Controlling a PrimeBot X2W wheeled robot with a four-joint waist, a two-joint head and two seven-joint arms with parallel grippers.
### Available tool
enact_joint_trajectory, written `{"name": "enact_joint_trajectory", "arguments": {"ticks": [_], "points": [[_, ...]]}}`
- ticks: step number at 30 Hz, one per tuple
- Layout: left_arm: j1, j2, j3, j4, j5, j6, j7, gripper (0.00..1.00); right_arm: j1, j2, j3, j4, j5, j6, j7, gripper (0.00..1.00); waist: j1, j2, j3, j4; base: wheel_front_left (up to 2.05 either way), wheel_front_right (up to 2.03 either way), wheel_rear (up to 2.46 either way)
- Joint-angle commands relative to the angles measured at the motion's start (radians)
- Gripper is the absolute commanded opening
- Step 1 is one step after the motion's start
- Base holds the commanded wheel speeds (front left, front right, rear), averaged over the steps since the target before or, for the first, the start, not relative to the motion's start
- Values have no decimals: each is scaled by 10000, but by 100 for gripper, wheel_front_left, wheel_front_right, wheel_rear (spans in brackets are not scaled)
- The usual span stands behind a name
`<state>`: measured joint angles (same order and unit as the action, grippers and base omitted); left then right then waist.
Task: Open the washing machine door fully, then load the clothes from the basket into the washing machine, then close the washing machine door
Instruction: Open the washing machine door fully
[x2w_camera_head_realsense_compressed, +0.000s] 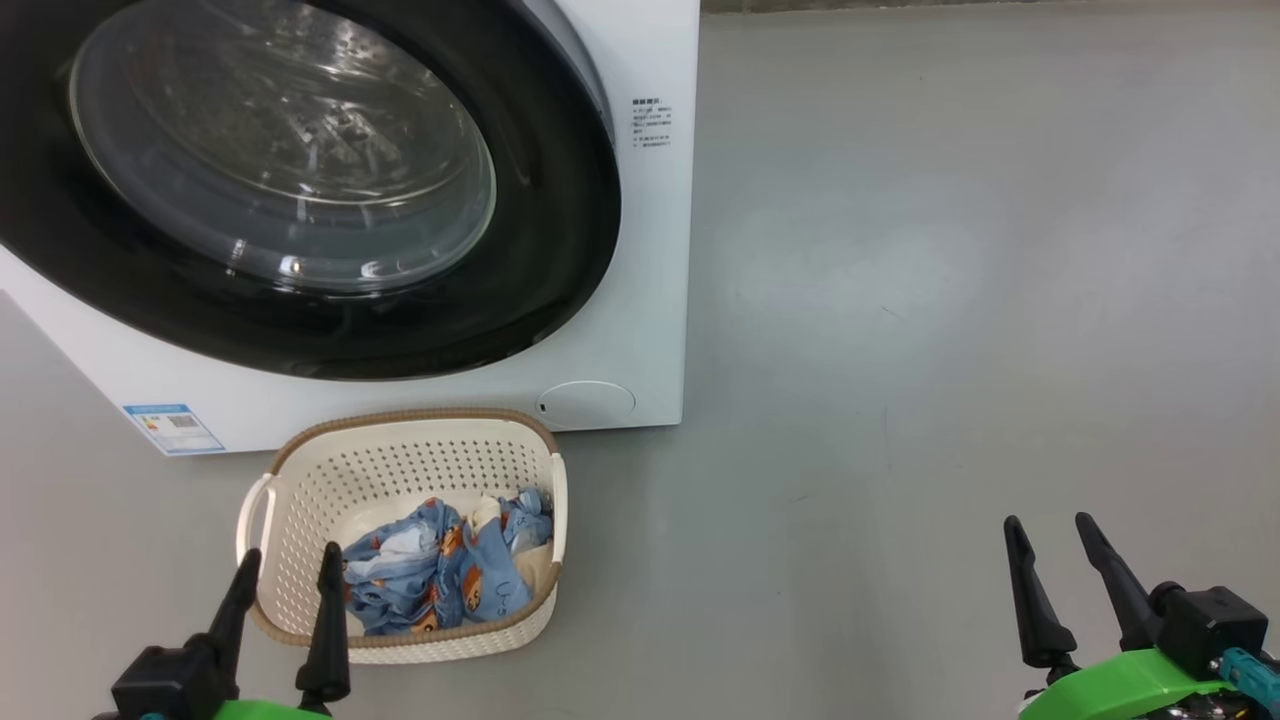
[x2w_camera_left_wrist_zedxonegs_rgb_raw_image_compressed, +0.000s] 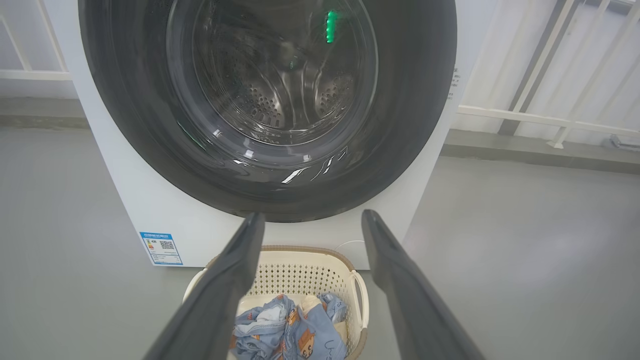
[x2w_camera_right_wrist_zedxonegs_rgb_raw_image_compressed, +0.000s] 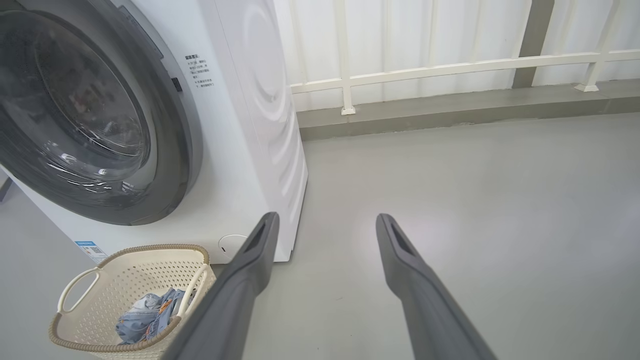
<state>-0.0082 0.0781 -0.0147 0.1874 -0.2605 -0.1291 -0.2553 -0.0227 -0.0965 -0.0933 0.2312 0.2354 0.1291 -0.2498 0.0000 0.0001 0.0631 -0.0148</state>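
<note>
Right now the washing machine (x2w_camera_head_realsense_compressed: 640, 300) stands on the grey floor (x2w_camera_head_realsense_compressed: 950, 300) with the washing machine door (x2w_camera_head_realsense_compressed: 560, 230) slightly ajar on its white front. Through the bulging glass window (x2w_camera_head_realsense_compressed: 280, 150) the steel perforated drum (x2w_camera_left_wrist_zedxonegs_rgb_raw_image_compressed: 265, 105) is visible, and a small green glint (x2w_camera_left_wrist_zedxonegs_rgb_raw_image_compressed: 330, 26) sits on the glass in the left wrist view. A blue energy label (x2w_camera_head_realsense_compressed: 173, 427) is stuck at the lower left corner of the front, and the round service flap (x2w_camera_head_realsense_compressed: 588, 403) is at the lower right.

The basket (x2w_camera_head_realsense_compressed: 400, 470) rests on the floor just in front of the machine, below the door, between the label and the flap. The clothes (x2w_camera_head_realsense_compressed: 440, 570), light-blue with orange-brown bears and a bit of cream cloth, lie bunched in its right near part.

The left gripper (x2w_camera_head_realsense_compressed: 290, 552) hangs by the basket's near left rim, its two dark fingers spread wide with nothing between them. The right gripper (x2w_camera_head_realsense_compressed: 1047, 520) is well apart from the basket, over bare floor to the right, equally wide open and empty. A white railing (x2w_camera_right_wrist_zedxonegs_rgb_raw_image_compressed: 450, 65) runs behind the machine
</note>
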Motion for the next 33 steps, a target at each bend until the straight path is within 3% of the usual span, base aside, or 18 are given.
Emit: {"name": "enact_joint_trajectory", "arguments": {"ticks": [1, 3, 5, 6, 7, 8, 25, 33], "points": [[-361, 83, 283, -260, -54, -16, -65, 100, -297, -49, 311, -288, -104, 16, -120, 96, 0, -1, -3, 26, 0, 0, 0], [-343, 57, 227, -264, -80, -16, -65, 100, -336, 14, 330, -334, 42, 16, -120, 44, 0, -1, -8, 54, 0, 0, 0], [-320, 33, 159, -263, -120, -16, -65, 100, -447, 140, 296, -375, 461, 16, -120, 20, 0, -1, -12, 92, 0, 0, 0], [-312, 27, 143, -260, -133, -16, -65, 100, -501, 186, 297, -391, 657, 16, -120, 15, 0, -1, -14, 104, 0, 0, 0], [-302, 19, 129, -259, -145, -16, -65, 100, -562, 235, 322, -384, 917, 16, -120, 3, 0, -1, -12, 116, 0, 0, 0], [-292, 11, 116, -257, -156, -16, -65, 100, -641, 279, 381, -375, 1227, 16, -120, 0, 0, -1, -17, 129, 0, 0, 0], [-631, -120, -342, -133, -298, -16, -65, 100, -3860, 455, 1340, -25, 7015, 16, -120, 0, 0, -1, 387, 624, 0, 0, 0], [-904, -185, -445, -113, -396, -16, -65, 100, -5497, 10, 1537, 106, 9978, 16, 22, 0, 0, -1, 740, 1092, 0, 0, 0]]}}
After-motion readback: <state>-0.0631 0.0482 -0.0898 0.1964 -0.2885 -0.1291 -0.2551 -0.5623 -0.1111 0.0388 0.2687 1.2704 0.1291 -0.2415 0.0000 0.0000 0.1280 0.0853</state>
